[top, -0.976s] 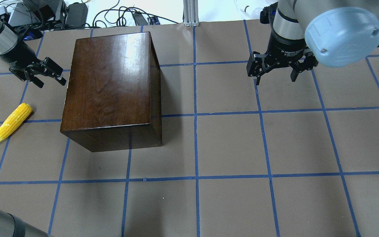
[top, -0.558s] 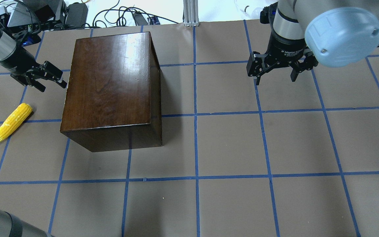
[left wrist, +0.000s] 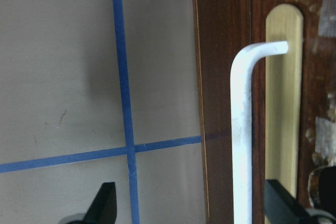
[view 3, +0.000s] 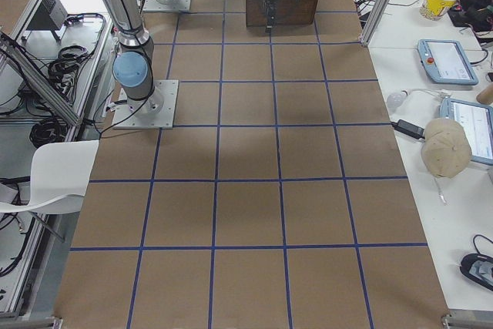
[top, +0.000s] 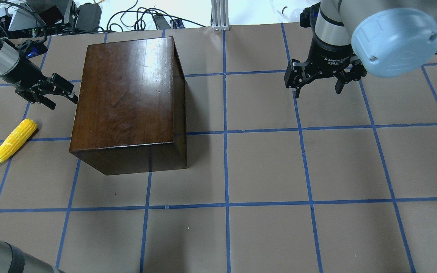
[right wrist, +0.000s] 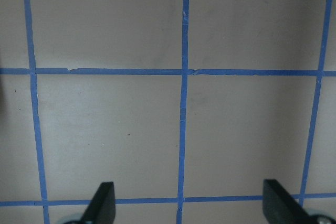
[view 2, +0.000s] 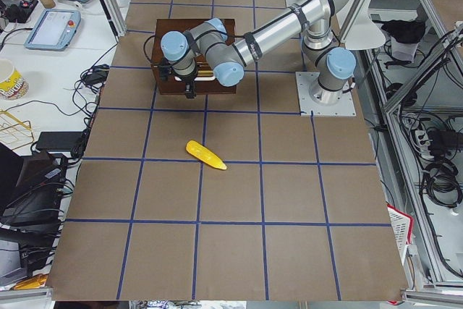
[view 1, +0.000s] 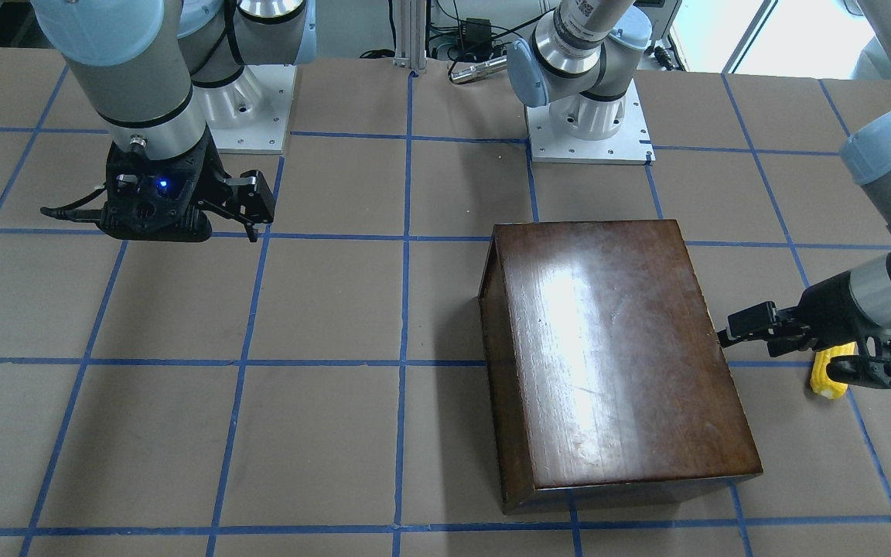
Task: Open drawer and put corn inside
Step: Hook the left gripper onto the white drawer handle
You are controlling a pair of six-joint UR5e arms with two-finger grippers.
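The large dark-brown wooden box [top: 127, 98] stands left of the table's middle. Its drawer is shut; the scuffed dark front panel [left wrist: 220, 77] with a white handle [left wrist: 240, 129] shows in the left wrist view. My left gripper [top: 62, 94] is open at the box's left face, and the handle lies between its fingertips [left wrist: 105, 203] without being gripped. The yellow corn [top: 13, 141] lies on the table left of the box, nearer me than the gripper; it also shows in the exterior left view [view 2: 205, 155]. My right gripper [top: 317, 89] is open and empty over bare table at the far right.
The table is brown paper with a blue tape grid [top: 226, 131]. Cables and electronics [top: 51, 15] lie beyond the far left edge. The two arm bases [view 1: 588, 116] stand on the robot's side of the table.
My left gripper has moved closer to the box's left face. The corn, the box and the right arm have not moved.
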